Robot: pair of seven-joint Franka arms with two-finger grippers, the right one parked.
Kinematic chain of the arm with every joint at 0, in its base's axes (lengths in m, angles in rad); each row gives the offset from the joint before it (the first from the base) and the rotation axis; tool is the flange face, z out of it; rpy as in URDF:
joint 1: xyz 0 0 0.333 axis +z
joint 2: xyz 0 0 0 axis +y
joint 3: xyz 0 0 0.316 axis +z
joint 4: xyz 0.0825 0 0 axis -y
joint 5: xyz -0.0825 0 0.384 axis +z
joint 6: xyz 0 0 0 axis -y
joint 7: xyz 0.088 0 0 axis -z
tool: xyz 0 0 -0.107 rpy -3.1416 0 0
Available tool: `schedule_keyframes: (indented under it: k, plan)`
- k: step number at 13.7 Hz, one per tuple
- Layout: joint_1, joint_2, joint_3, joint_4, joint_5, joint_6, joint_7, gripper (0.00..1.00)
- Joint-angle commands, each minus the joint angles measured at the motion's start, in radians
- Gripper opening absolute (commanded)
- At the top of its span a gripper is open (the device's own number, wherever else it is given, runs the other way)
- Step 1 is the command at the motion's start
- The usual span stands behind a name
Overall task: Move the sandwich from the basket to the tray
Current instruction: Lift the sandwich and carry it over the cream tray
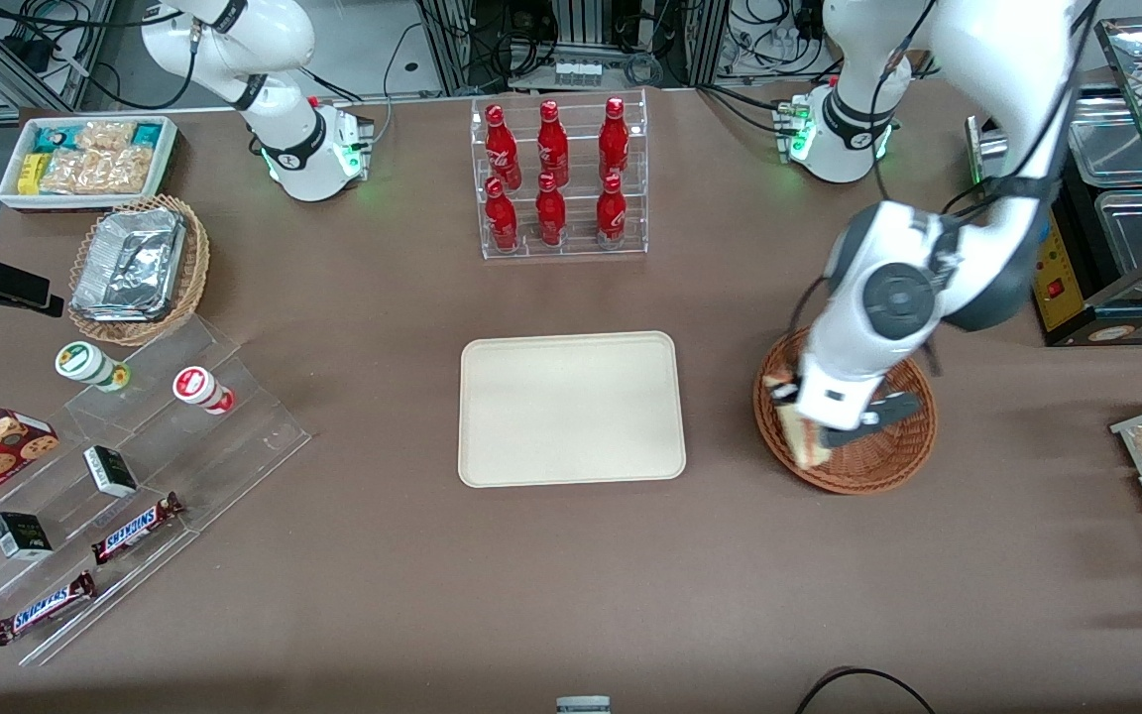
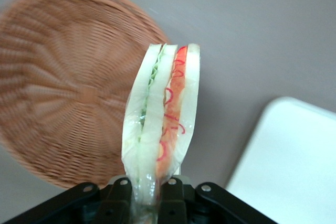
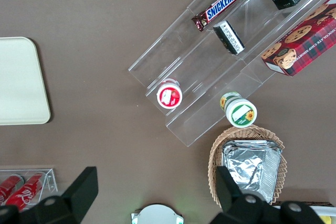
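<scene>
Sandwich held in hand above basket

Hand [image 2: 149,195] of the working arm is over the basket [image 1: 883,466], on the side of it nearest the tray [image 1: 571,409]. Its two black fingers [image 2: 122,192] are clamped on the narrow end of the sandwich [image 2: 163,121], one on each bread face. The wedge stands out from the fingers with its cut edge toward the wrist camera: green filling layer on one side, red-orange on the other, white bread between and outside.

From the front, the sandwich [image 1: 801,434] shows under the arm's wrist, over the basket rim closest to the tray. Whether it touches the wicker cannot be told from there; the wrist view shows the basket interior bare and the sandwich clear of it.

Tray lies flat on the brown table [image 1: 571,595], beside the basket toward the parked arm's end, nothing on it. Rack of red bottles [image 1: 556,178] stands farther from the front camera than the tray.
</scene>
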Motion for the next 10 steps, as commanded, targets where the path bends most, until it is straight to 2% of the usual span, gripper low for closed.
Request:
schedule_keyframes:
  k: [1, 6, 10]
  plan:
    - [-0.063, 0.091, -0.033, 0.09, 0.013, 0.0, 0.019, 0.0]
    - [-0.204, 0.251, -0.034, 0.262, 0.013, 0.016, 0.011, 0.0]
    - [-0.342, 0.362, -0.027, 0.394, 0.019, 0.016, -0.11, 0.0]
